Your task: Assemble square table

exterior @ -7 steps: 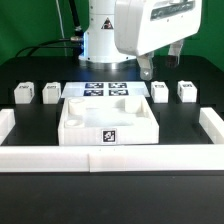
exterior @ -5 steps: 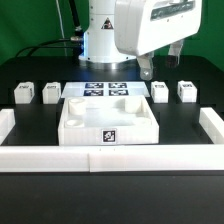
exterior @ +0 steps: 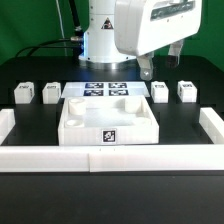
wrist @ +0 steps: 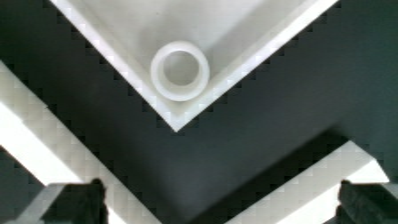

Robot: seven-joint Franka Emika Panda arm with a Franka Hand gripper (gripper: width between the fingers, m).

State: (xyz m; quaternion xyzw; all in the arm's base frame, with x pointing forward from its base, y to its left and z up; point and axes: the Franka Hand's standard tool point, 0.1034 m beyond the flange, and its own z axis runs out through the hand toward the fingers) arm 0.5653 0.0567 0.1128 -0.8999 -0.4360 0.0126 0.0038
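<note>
**Tabletop centred, jaws wide and empty**

Your square tabletop (exterior: 108, 118) lies flat in the middle of the black table (exterior: 30, 70), open side up. One of its walls carries a tag and faces the exterior camera. In the wrist view you look down on one of its corners, where a round corner hole (wrist: 180, 70) shows clearly.

The four legs stand apart from the tabletop, all tagged. At its 10 o'clock you have the inner 10 o'clock leg (exterior: 52, 92) and, farther out, the outer 10 o'clock leg (exterior: 24, 93). At its 2 o'clock stand the inner 2 o'clock leg (exterior: 160, 91) and the outer 2 o'clock leg (exterior: 186, 91).

The marker board (exterior: 108, 90) lies at the tabletop's 12 o'clock, just behind it and between the two inner legs. The border wall (exterior: 110, 158) runs along its 6 o'clock side and turns up at 3 and 9 o'clock.

The gripper (exterior: 161, 58) hangs above the table at about 1 o'clock from the tabletop. Its jaws are spread wide with nothing between them, and it touches no part.
</note>
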